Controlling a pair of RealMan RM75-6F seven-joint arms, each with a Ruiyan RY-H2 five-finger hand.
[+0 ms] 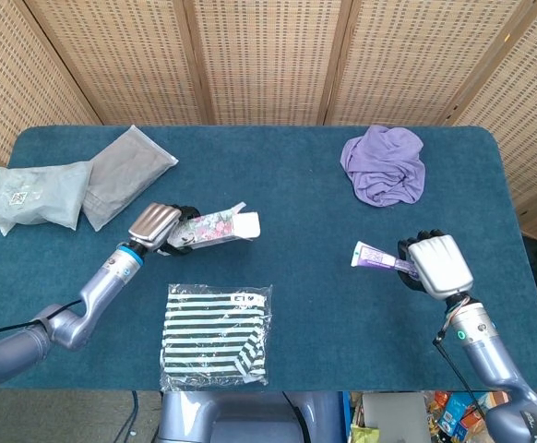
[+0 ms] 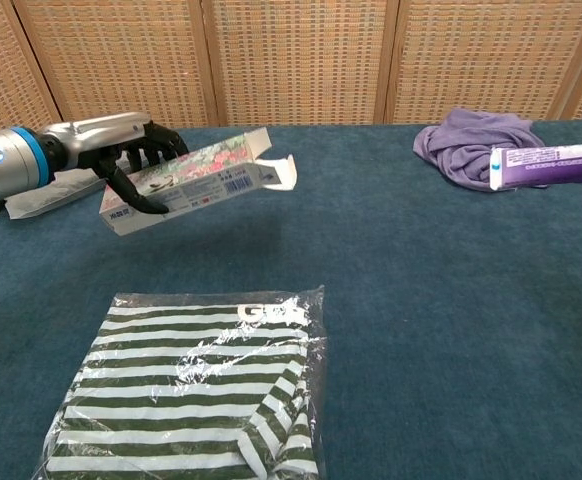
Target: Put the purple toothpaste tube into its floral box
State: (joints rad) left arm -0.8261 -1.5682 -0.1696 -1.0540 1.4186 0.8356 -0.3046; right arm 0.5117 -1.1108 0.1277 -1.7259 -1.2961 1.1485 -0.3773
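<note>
The left hand (image 2: 121, 160) is curling its fingers around the floral box (image 2: 196, 178), holding it clear of the table (image 1: 305, 198) near the left edge, open flap tilted upward; the right hand (image 1: 432, 264) is gripping the purple toothpaste tube (image 1: 376, 259) near the right edge, flat sealed end pointing left.

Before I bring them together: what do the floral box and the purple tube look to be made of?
The floral box looks like thin printed cardboard with a slight sheen: flat panels, creased flaps open at its end. The toothpaste tube seems glossy soft plastic or laminate, with a white sealed end; its smooth printed skin suggests this, though I can't be sure.
</note>
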